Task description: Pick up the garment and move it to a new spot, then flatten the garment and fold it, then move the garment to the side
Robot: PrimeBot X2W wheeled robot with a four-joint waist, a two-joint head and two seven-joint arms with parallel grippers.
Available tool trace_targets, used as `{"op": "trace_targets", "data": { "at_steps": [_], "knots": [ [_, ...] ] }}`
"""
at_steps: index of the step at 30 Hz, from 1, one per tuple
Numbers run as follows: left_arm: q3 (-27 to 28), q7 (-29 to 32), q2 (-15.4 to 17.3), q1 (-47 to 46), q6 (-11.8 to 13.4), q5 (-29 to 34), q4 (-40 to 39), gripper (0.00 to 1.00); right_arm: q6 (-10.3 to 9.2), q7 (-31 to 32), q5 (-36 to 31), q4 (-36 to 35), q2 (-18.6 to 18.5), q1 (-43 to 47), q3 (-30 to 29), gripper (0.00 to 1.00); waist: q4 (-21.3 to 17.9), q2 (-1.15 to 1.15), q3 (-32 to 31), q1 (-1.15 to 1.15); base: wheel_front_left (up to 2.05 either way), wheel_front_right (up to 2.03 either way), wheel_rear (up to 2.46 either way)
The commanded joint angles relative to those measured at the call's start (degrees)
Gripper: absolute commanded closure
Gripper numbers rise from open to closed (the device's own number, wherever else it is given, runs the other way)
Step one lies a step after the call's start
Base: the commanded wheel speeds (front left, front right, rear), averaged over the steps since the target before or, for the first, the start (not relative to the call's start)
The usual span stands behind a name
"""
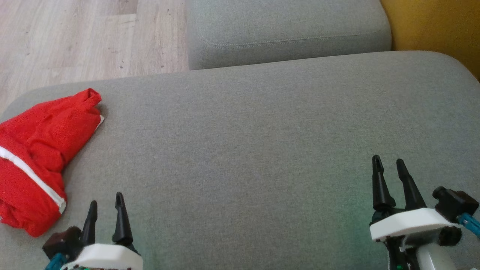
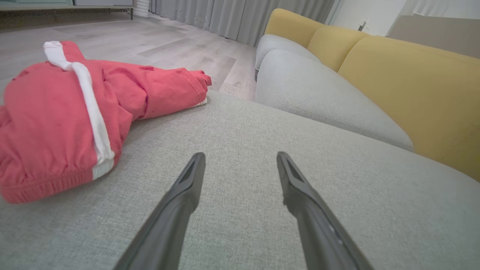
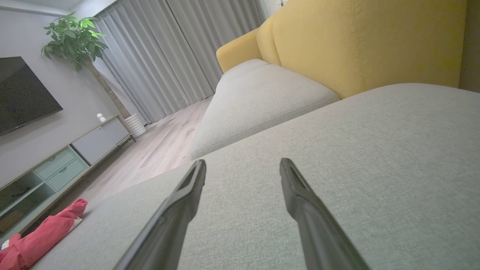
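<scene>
With the left gripper and right gripper spread wide and empty over the cushion, the garment lies bunched at its left edge, so pickup seems the step in hand, needing the left gripper to reach over and pinch cloth.

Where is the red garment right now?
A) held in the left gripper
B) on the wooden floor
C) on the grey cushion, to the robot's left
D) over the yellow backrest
C: the red garment lies crumpled on the grey cushion, left of the open, empty left gripper.
</scene>
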Motion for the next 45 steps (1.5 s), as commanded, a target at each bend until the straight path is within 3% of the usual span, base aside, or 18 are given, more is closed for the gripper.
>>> {"op": "trace_targets", "data": {
  "at_steps": [1, 9, 32, 45],
  "knots": [
    [0.99, -1.0, 1.57, -0.86, 0.55, 2.45, -2.23, 0.0, -0.03, -1.03, -1.98, -1.61, -0.45, -0.76, 0.71, 0.0, -0.05, 0.0, -0.05, 0.0, 0.0, 0.0, 0.0],
    [0.72, -2.19, 2.05, -0.37, 0.94, 6.29, -2.31, 0.0, -0.03, -2.22, -5.18, -0.97, -0.4, -0.53, 0.55, 0.0, -0.24, 0.0, -0.02, 0.0, 0.0, 0.0, 0.0],
    [0.31, -6.27, 2.36, 1.93, -2.55, 17.31, -0.39, 0.0, -0.04, -6.27, -15.32, 2.57, -0.45, -0.58, 2.41, 0.0, -0.54, 0.0, -0.27, 0.0, 0.0, 0.0, 0.0],
    [2.45, -7.43, 1.53, 1.02, -4.64, 16.16, 4.93, 0.0, -0.04, -7.42, -17.68, 4.81, -0.47, -0.78, 3.29, 0.0, -0.71, 0.0, -0.25, 0.0, 0.0, 0.0, 0.0]
  ]
}}
